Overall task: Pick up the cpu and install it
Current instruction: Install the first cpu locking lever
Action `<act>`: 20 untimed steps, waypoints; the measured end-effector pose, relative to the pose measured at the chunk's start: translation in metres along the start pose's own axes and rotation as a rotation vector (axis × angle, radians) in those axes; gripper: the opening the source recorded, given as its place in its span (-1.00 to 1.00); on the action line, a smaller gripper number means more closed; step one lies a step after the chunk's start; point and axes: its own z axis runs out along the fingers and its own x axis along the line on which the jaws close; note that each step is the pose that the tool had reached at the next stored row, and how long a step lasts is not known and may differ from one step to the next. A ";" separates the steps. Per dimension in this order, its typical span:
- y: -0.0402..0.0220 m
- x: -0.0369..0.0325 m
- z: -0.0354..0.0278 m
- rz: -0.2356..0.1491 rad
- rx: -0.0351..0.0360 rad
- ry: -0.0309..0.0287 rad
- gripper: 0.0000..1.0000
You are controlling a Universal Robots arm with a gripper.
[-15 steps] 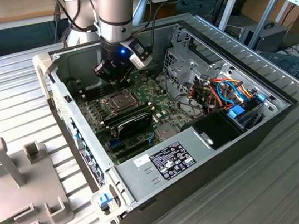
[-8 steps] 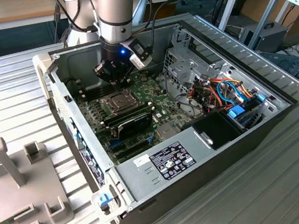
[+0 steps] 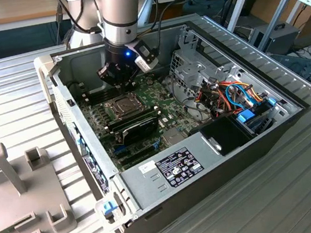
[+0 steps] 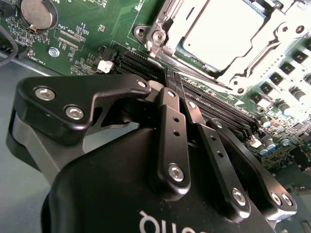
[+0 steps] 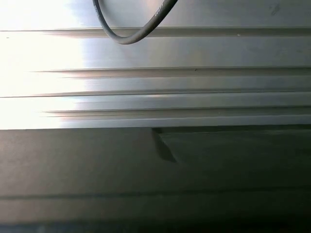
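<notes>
**Robot gripper hovering inside an open computer case, beside the processor socket**

The main risk here is a collision. The gripper [image 3: 119,74] is sitting low among crowded motherboard parts, and any sideways drift could be knocking its black fingers [image 4: 170,136] into the empty memory slots [image 4: 214,109] lying just beyond them, or into the socket's metal frame [image 4: 160,36]. A slightly tilted chip under that frame could also be bending contacts if pressed, though the seating cannot be judged from here.

The cpu [image 4: 221,29] is lying in the socket [image 3: 123,105] on the green motherboard [image 3: 163,112], its pale metal top showing within the frame in the second wrist view. It is not in the gripper.

The arm [image 3: 121,7] is reaching straight down into the computer case [image 3: 54,102] from above, wrist vertical, with the gripper hanging just behind the socket, toward the case's back wall. Its fingers are pressed together, holding nothing between them.

The first wrist view is looking out over the ridged metal table [image 5: 194,92], with a cable [image 5: 131,29] looping across.
</notes>
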 end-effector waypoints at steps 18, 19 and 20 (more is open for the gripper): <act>-0.0032 -0.0001 -0.0004 0.000 0.0001 0.0011 -0.79; -0.0035 -0.0001 -0.0005 0.000 0.0003 0.0011 -0.79; -0.0036 -0.0001 -0.0005 0.000 0.0003 0.0012 -0.79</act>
